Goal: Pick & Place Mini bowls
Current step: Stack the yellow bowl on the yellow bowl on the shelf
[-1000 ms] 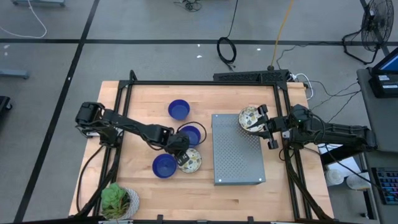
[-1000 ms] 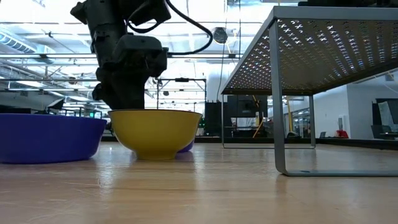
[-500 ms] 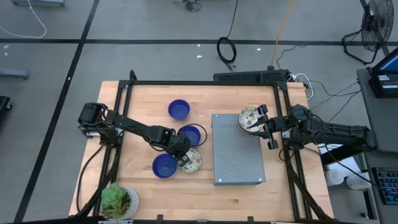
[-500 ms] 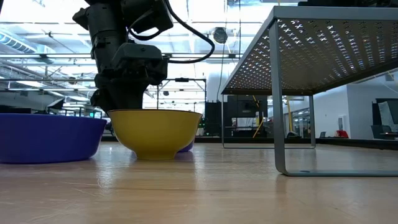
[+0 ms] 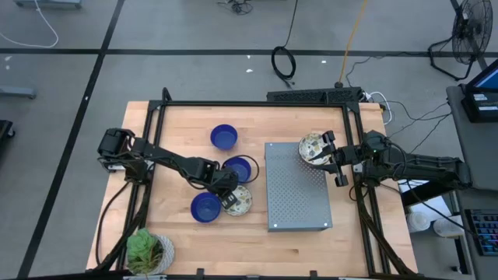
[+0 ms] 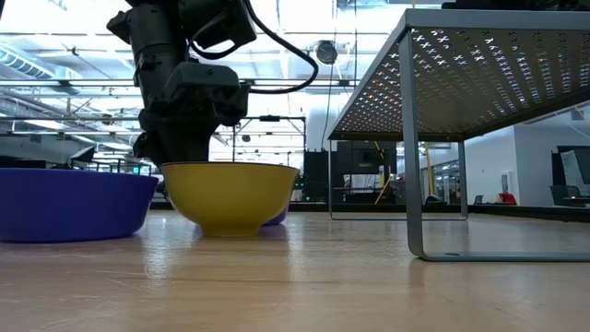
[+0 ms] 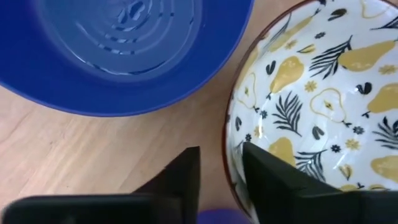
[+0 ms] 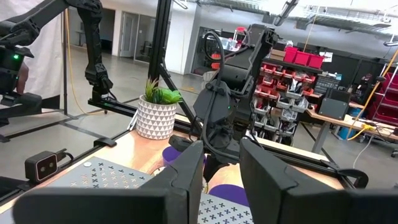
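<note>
My left gripper (image 5: 227, 194) (image 7: 221, 155) is open and points down at the near-left rim of a cream bowl with a yellow pear and leaf pattern (image 5: 240, 201) (image 7: 311, 93), yellow outside (image 6: 230, 194), standing on the table. One finger is inside the bowl, one outside. A blue bowl (image 5: 205, 207) (image 7: 124, 50) stands just beside it. Two more blue bowls (image 5: 223, 137) (image 5: 237, 167) stand farther back. A second patterned bowl (image 5: 311, 148) sits on the grey perforated shelf (image 5: 299, 202); my right gripper (image 5: 325, 152) (image 8: 221, 155), fingers apart, is at its right side. A third patterned bowl is not in view. My left gripper has its fingers on either side of the patterned bowl's rim (image 7: 231, 163), coming from above; a gap shows beside the rim, and I cannot tell whether a finger touches it. My right gripper is next to the bowl on the shelf; I cannot tell whether it touches it.
A white pot with a green plant (image 5: 145, 250) stands at the table's near left corner. The shelf's legs and top (image 6: 479, 55) stand at the table's right. A black frame runs round the table's far edge and sides.
My left gripper has come down a little at the patterned bowl's rim and then kept still. The bowls have not moved.
</note>
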